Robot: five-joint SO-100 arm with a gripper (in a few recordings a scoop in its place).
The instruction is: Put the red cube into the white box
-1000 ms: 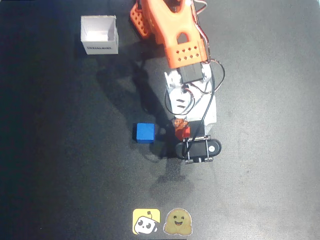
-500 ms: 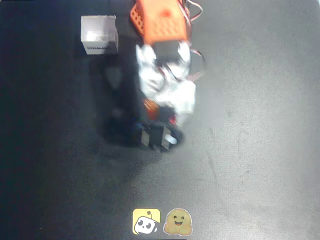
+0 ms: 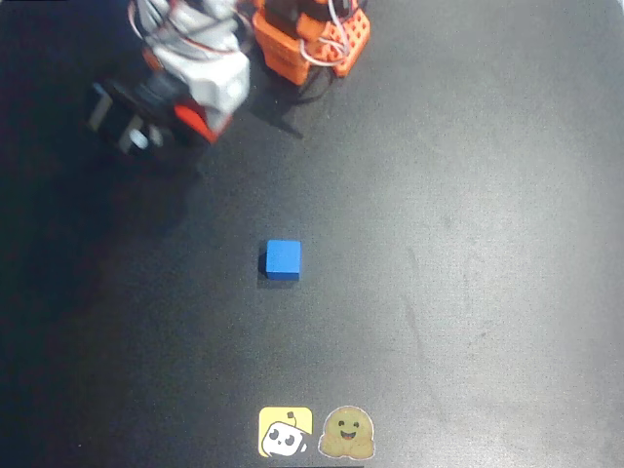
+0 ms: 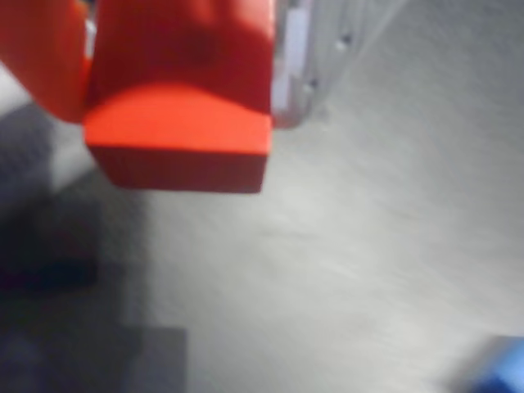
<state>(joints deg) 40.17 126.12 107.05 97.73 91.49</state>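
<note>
Gripping the red cube point(image 4: 180, 115) between its two fingers, the gripper point(image 4: 176, 82) fills the upper left of the blurred wrist view, an orange finger point(image 4: 41, 57) pressed to the cube's left face and a pale finger point(image 4: 295, 57) against its right. Below the cube lies grey tabletop point(image 4: 368, 229), with dark shadow pooling at the lower left of that frame and a sliver of the blue cube point(image 4: 499, 368) at the lower right corner.

Seen from overhead, the white and orange arm point(image 3: 200, 73) leans into the upper left of the frame, its black wrist camera mount point(image 3: 122, 117) at the far left end, motion-blurred. The arm's orange base point(image 3: 312, 34) sits at the top edge, just right of the arm. The arm covers the upper left patch of the black table point(image 3: 468, 244), and the white box cannot be made out beneath it.

The blue cube point(image 3: 283, 259) sits alone near the middle of the overhead frame, well apart from the arm. Two stickers rest side by side at the bottom edge: a yellow robot sticker point(image 3: 285, 432) and a tan smiling-face sticker point(image 3: 347, 433).
</note>
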